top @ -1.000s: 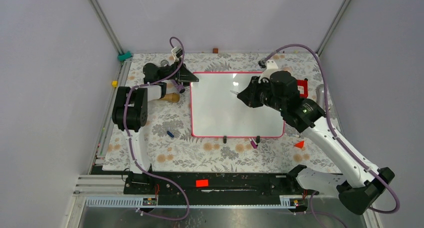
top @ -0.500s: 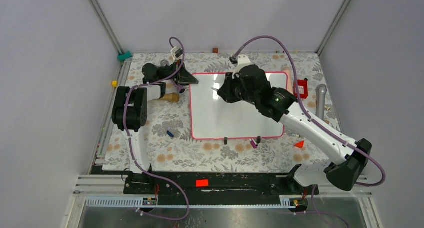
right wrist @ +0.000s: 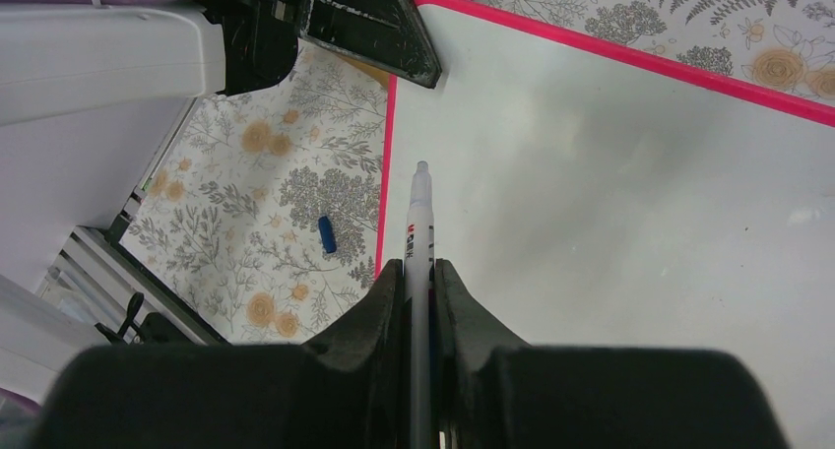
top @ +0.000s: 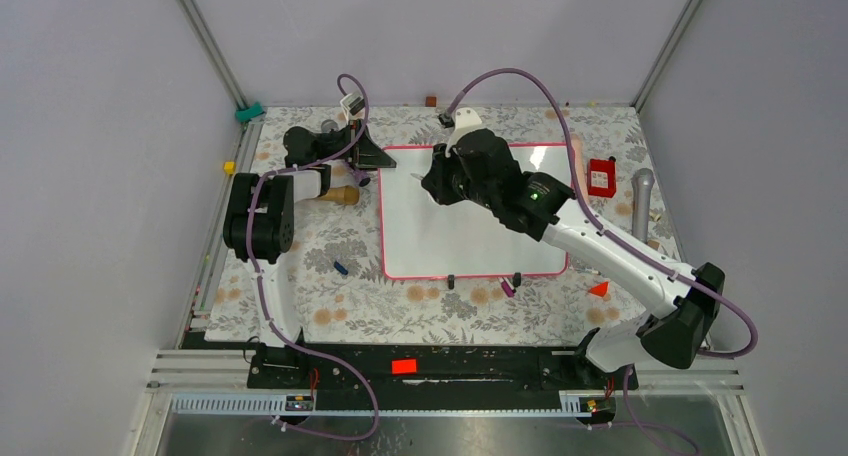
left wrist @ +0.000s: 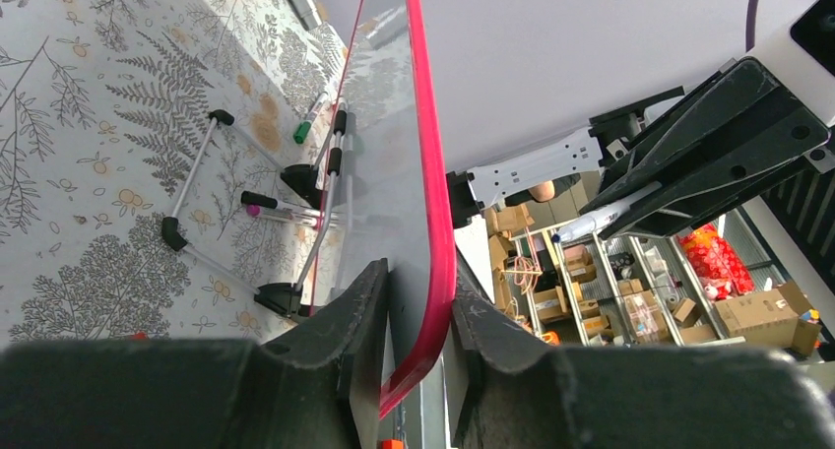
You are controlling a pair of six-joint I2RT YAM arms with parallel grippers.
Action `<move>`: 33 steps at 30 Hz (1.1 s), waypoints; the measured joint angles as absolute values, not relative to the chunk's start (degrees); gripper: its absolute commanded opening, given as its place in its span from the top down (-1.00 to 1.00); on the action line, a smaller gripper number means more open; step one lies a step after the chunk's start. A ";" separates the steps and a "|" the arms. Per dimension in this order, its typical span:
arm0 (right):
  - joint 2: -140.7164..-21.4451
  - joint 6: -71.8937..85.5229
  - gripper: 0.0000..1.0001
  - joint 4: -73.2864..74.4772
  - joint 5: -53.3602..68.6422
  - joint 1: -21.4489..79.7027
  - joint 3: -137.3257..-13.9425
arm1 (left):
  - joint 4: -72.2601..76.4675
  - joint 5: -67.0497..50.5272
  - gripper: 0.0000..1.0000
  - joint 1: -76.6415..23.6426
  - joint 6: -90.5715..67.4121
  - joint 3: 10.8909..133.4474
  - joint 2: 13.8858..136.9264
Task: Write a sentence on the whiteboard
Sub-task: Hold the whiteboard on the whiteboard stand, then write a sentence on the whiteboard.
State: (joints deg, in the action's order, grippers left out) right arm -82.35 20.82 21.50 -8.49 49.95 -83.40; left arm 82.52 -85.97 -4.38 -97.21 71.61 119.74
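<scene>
Your left claw [left wrist: 418,291] pinching board [top: 470,241] frame at 10 o'clock corner, right claw [right wrist: 418,272] clamped on marker [right wrist: 421,213], arm [top: 600,244] hiding board's 1 o'clock part

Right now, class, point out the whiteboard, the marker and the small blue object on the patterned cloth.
whiteboard [top: 440,241]: top view, bare white surface near its front edge.
marker [right wrist: 420,223]: right wrist view, white barrel below the tip.
small blue object [right wrist: 327,234]: right wrist view, its middle.
</scene>
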 measured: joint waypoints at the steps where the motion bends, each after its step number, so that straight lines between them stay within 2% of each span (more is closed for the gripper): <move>1: -82.37 20.78 1.00 21.50 -8.60 50.02 -83.40 | 82.52 -86.00 1.00 -4.36 -97.01 71.61 119.74; 10: -82.30 20.71 1.00 21.47 -10.09 50.26 -83.40 | 82.54 -86.15 1.00 -4.29 -93.03 71.22 119.70; 19: -80.55 20.49 1.00 21.08 -11.14 50.26 -82.19 | 82.46 -83.85 0.93 -3.55 -84.12 64.58 115.61; 33: -79.77 20.05 1.00 20.23 -11.49 50.26 -80.68 | 82.91 -83.61 0.97 -3.49 -87.90 67.09 118.74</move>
State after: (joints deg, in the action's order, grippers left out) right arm -79.77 20.05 20.23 -11.49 50.26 -80.68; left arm 82.91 -83.61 -3.49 -87.90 67.09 118.74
